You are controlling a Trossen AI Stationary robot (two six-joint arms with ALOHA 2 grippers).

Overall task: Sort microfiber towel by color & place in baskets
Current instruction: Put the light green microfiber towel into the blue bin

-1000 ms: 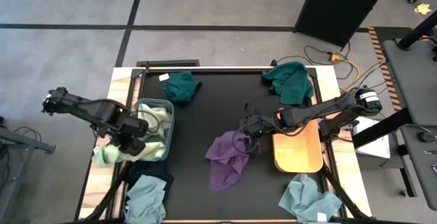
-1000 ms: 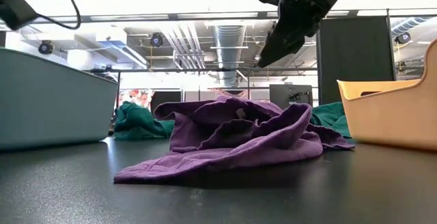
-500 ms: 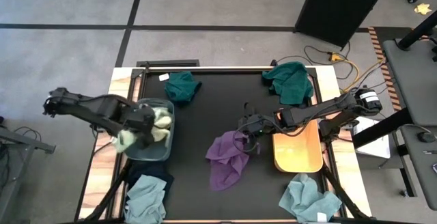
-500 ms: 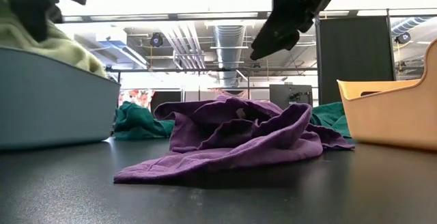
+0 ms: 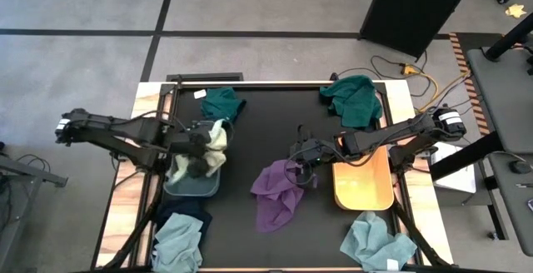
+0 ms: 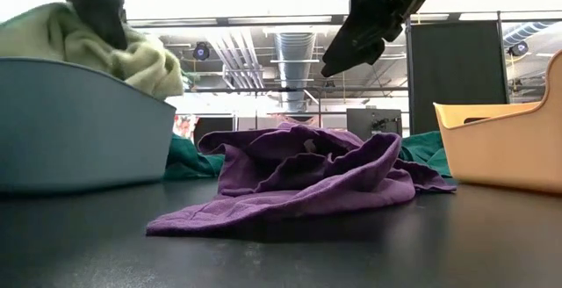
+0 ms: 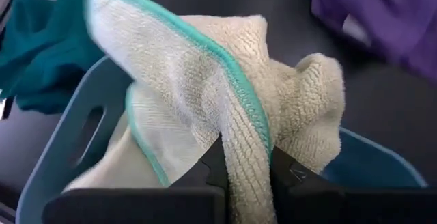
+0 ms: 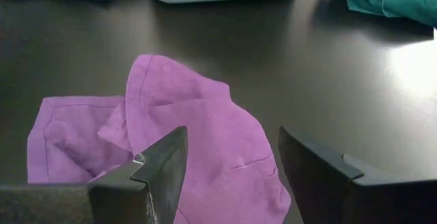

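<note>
My left gripper (image 5: 196,151) is shut on a pale yellow-green towel (image 5: 212,144) above the grey-blue basket (image 5: 190,186). The towel also shows in the low view (image 6: 132,55), bulging over the basket's rim (image 6: 88,64). My right gripper (image 5: 298,161) is open and empty, hovering over the far part of the purple towel (image 5: 277,191), which lies crumpled on the table. In the right wrist view its fingers stand on either side of the purple towel (image 8: 198,135) without touching it. My left gripper pinches a bunched fold of the pale towel, beside its teal-stitched hem (image 7: 250,162), between its two fingers. The fingers come from above, slanting toward the table's right. The towel rises in a heap past the fingers, and its lower part lies in the basket (image 7: 82,142) and over its rim.
The orange-tan basket (image 5: 364,183) stands right of the purple towel. Dark teal towels lie at the far edge (image 5: 223,105) and the far right (image 5: 354,98). A navy towel (image 5: 180,208) and a light blue-grey towel (image 5: 177,244) lie at the near left, with another light blue-grey towel (image 5: 376,244) at the near right.
My left gripper has carried the pale towel from the table's left edge beside the basket up and toward the right, over the basket. The towel now lies heaped on the basket's right part. The basket has shifted a little toward the right.
</note>
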